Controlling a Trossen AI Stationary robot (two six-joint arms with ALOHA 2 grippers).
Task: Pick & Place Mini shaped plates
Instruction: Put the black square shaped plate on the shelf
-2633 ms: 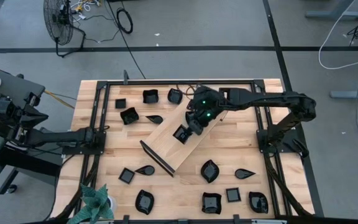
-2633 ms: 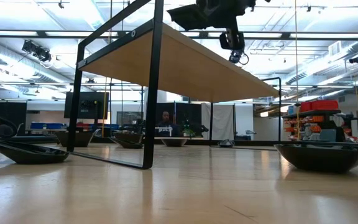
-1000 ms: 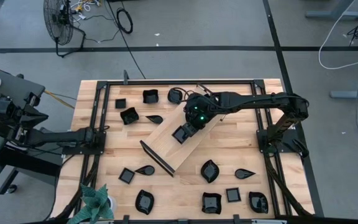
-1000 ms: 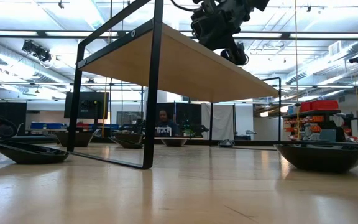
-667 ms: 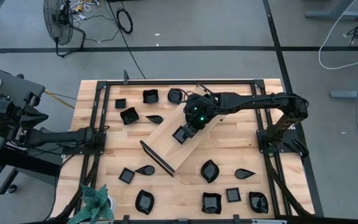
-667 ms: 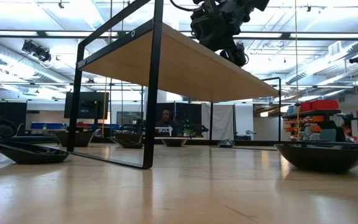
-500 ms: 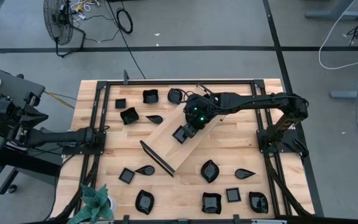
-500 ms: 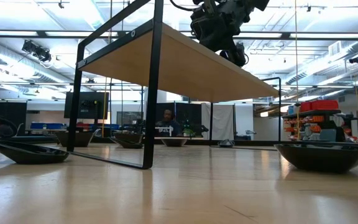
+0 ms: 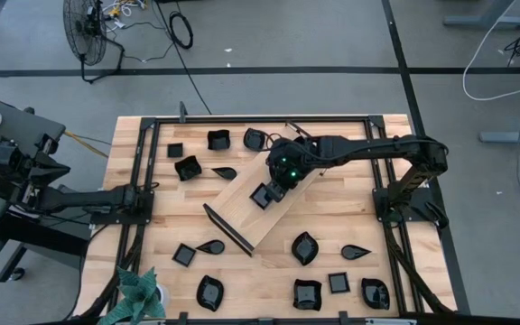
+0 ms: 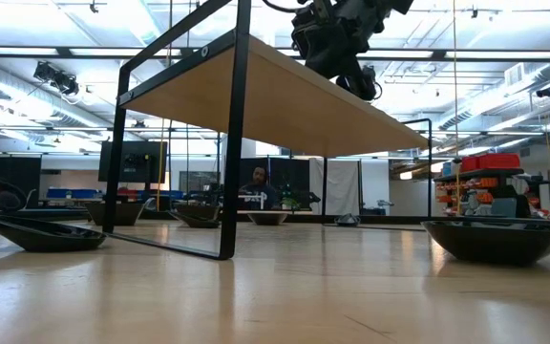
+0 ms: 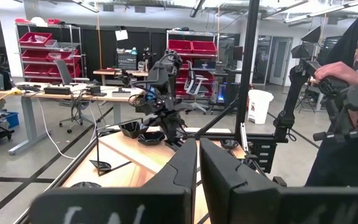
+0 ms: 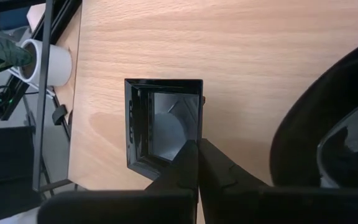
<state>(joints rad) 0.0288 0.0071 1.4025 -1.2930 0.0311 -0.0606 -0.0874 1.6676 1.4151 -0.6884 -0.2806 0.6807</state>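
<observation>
A small square black plate (image 9: 263,194) (image 12: 163,121) rests flat on the long light-wood tray (image 9: 242,212), which stands raised on its black end frames (image 10: 227,143). My right gripper (image 9: 276,183) (image 12: 197,144) hangs over the tray, shut and slanting down, its tips at the plate's rim nearest to it. Several more mini shaped plates lie on the table around the tray, such as a wavy one (image 9: 188,167) and a leaf one (image 9: 305,247). My left gripper (image 9: 141,194) (image 11: 197,163) waits at the left edge, shut and empty. My right gripper's shut fingertips (image 12: 190,152) lie over the square plate's rim (image 12: 191,134) in the right wrist view. Whether they touch it, I cannot tell. The plate stays flat on the tray.
A potted plant in a white cup (image 9: 138,293) stands at the near left corner. Black frame rails (image 9: 260,118) run round the table. A large dark rounded shape (image 12: 331,143) fills one side of the right wrist view. A person (image 11: 353,81) stands beyond the table.
</observation>
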